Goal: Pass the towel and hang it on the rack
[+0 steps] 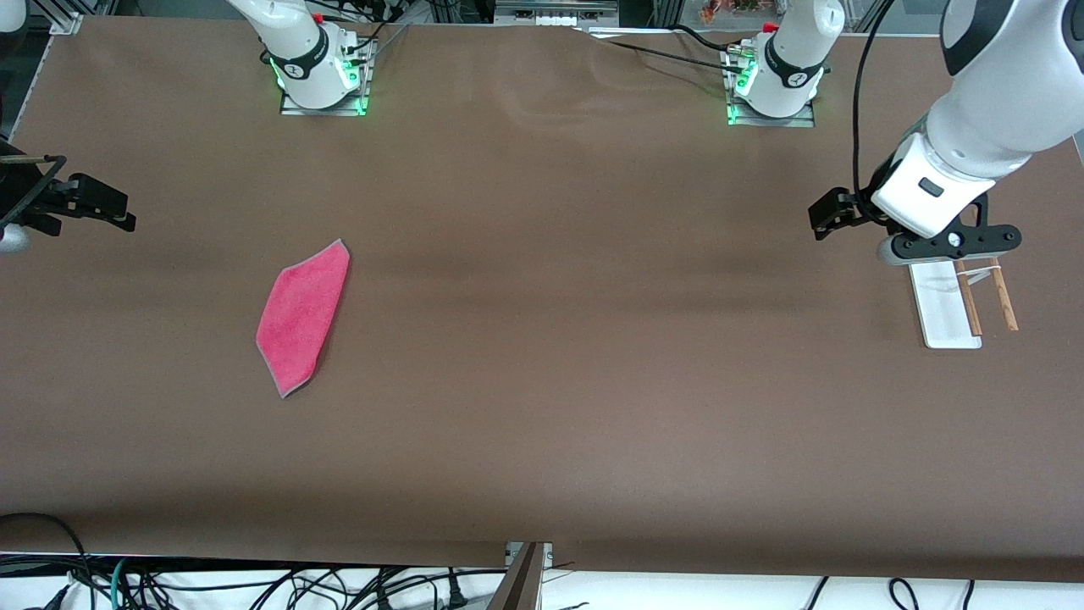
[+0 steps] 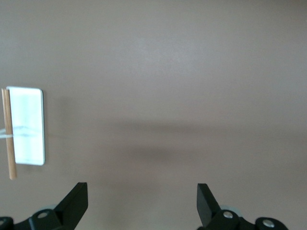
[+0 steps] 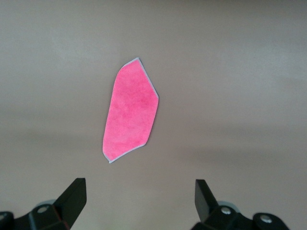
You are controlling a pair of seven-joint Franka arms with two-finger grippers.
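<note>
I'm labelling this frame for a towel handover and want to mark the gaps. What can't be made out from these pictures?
- Rack, front view: the end toward the robots' bases is hidden under the left gripper.
- Rack, left wrist view: the picture's edge cuts off all but one rod.
- Right gripper, front view: its wrist and arm run out of frame.
- Towel's underside: it lies flat on the table, so unseen in every view.

From my console, right gripper (image 1: 102, 203) half cut by the front view's edge, its arm out of sight, rack (image 1: 948, 309) top end hidden under the left gripper (image 1: 826, 216), second rod cropped in the left wrist view.
</note>
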